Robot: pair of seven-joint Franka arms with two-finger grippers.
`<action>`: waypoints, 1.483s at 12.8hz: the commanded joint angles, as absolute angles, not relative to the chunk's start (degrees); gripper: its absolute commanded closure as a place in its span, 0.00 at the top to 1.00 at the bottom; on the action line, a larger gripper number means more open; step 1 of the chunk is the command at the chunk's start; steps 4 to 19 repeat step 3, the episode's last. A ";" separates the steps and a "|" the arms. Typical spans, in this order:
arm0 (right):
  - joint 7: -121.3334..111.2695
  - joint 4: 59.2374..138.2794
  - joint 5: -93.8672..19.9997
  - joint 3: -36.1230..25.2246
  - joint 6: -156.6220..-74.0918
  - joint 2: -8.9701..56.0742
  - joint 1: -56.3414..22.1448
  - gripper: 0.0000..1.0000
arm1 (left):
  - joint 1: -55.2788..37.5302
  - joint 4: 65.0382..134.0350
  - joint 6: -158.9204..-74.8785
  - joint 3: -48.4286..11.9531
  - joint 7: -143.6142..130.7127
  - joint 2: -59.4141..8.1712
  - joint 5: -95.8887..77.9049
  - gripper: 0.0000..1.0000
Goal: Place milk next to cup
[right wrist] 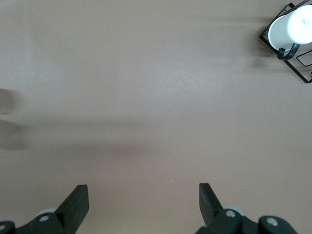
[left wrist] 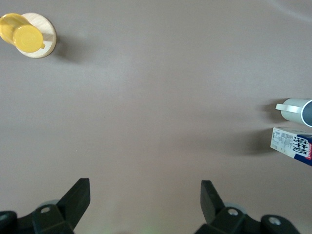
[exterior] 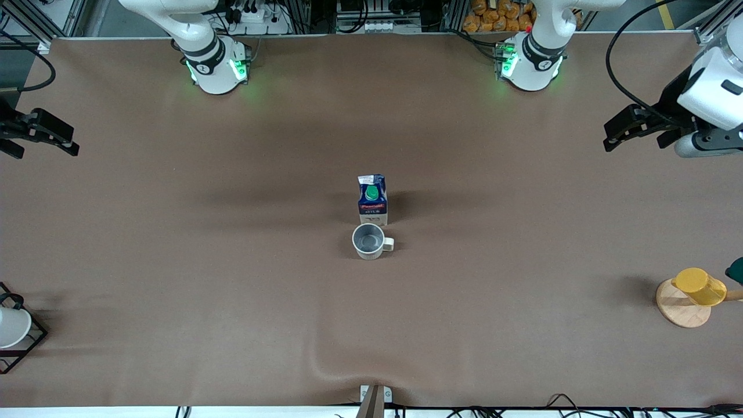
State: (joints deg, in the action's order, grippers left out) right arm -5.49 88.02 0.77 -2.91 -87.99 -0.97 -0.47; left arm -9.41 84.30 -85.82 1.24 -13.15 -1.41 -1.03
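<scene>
**Milk stood by the cup, both arms drawn aside**

Already the milk (exterior: 372, 200) stood upright near the middle of the table (exterior: 174, 290), just beside the cup (exterior: 368, 241), which lay a little nearer the front camera. From above we could not tell whether carton and mug touched or kept a thin gap. The cup's handle pointed toward the left arm's end of the table, away from the carton, so nothing crowded the milk's base; we judged the placing done.

We found the left tool (exterior: 633, 130) over the left arm's end of the table, released and carrying nothing, its fingers (left wrist: 78, 197) spread wide in the left wrist view, where the milk (left wrist: 292, 145) and cup (left wrist: 297, 110) showed at the frame's edge. The right tool (exterior: 43, 136) hung over the right arm's end, likewise spread with nothing between its fingers (right wrist: 75, 202). We took both arms to be waiting well apart from the pair so as not to knock them.

A yellow cup (exterior: 699, 286) on a wooden disc (exterior: 682, 313) and a white cup in a black wire frame (exterior: 11, 328) sat at the table's two ends, unconcerned.
</scene>
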 commanded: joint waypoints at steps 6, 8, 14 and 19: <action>-4.92 87.45 0.62 -2.20 -87.89 -0.88 0.26 1.00 | -9.05 83.67 -85.25 1.67 -11.43 -2.20 0.00 1.00; -4.92 87.45 0.62 -2.20 -87.89 -0.88 0.26 1.00 | -9.05 83.67 -85.25 1.67 -11.43 -2.20 0.00 1.00; -4.92 87.45 0.62 -2.20 -87.89 -0.88 0.26 1.00 | -9.05 83.67 -85.25 1.67 -11.43 -2.20 0.00 1.00; -4.92 87.45 0.62 -2.20 -87.89 -0.88 0.26 1.00 | -9.05 83.67 -85.25 1.67 -11.43 -2.20 0.00 1.00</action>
